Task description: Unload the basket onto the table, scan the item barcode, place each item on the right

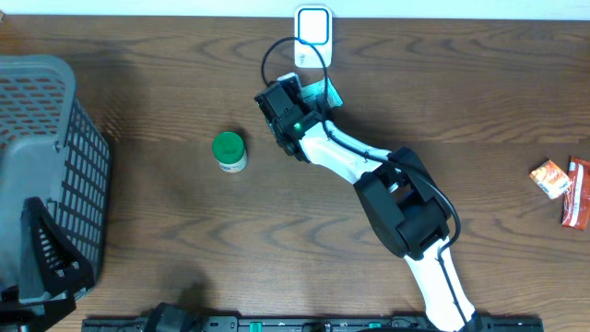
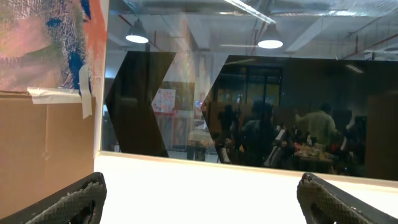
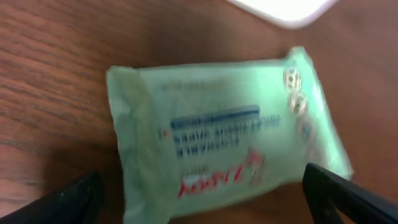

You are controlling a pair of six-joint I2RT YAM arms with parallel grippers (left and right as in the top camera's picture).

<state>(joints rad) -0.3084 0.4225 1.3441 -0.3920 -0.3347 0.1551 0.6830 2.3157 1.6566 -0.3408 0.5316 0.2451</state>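
The item is a pale green pack of wipes (image 3: 224,137) with red and blue print, lying flat on the wooden table. In the overhead view only a corner of the pack (image 1: 326,90) shows from under the right arm. My right gripper (image 3: 202,202) hovers just over its near edge, open, with one dark finger (image 3: 74,199) to each side and nothing held. The white scanner (image 1: 313,26) lies just beyond the pack, at the table's far edge. My left gripper (image 2: 202,202) is open and empty, pointing up at the room.
A green-lidded jar (image 1: 229,150) stands left of the right arm. A grey mesh basket (image 1: 51,166) fills the left side, with the left arm (image 1: 41,254) beside it. Orange and red snack packs (image 1: 558,184) lie at the right edge.
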